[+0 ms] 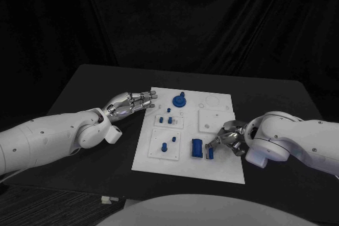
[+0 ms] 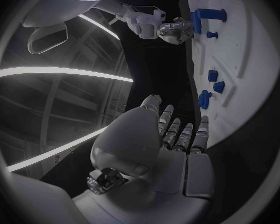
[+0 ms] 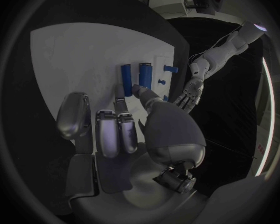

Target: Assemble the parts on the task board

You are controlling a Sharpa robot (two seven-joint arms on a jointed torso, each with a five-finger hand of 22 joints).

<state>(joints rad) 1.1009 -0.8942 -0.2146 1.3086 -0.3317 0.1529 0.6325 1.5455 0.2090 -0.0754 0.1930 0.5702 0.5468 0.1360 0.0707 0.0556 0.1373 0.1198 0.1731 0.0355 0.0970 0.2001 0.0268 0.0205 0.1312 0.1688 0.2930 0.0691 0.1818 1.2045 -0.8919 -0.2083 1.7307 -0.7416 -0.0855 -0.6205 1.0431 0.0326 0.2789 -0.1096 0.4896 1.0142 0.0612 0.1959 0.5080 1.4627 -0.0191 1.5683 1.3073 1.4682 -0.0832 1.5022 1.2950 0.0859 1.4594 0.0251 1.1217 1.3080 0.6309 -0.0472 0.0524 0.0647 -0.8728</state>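
Head view: the white board (image 1: 185, 160) lies in the middle of the black table (image 1: 84, 88). The left hand (image 1: 129, 104) floats just beside the board's far left edge. Its fingers are nearly straight and close together, and it holds nothing. The left arm (image 1: 49, 138) comes in low from the left side.

The right hand (image 1: 227, 138) sits over the near right part of the board, palm down. Its fingertips reach to a small blue piece (image 1: 209, 150) and pinch it. Right next to that lies a bigger blue tube (image 1: 196, 147), flat on the board. The right arm (image 1: 303, 140) bends in from the right side.

More blue pieces are on the board. A round blue knob (image 1: 180, 100) stands near the far edge. Two small pegs (image 1: 165, 120) stand in an oblong plate in the middle. Two more pegs stand in the near left square.

In the left wrist view, the left hand (image 2: 177, 139) has straight fingers close side by side, next to the board's edge (image 2: 239, 84).
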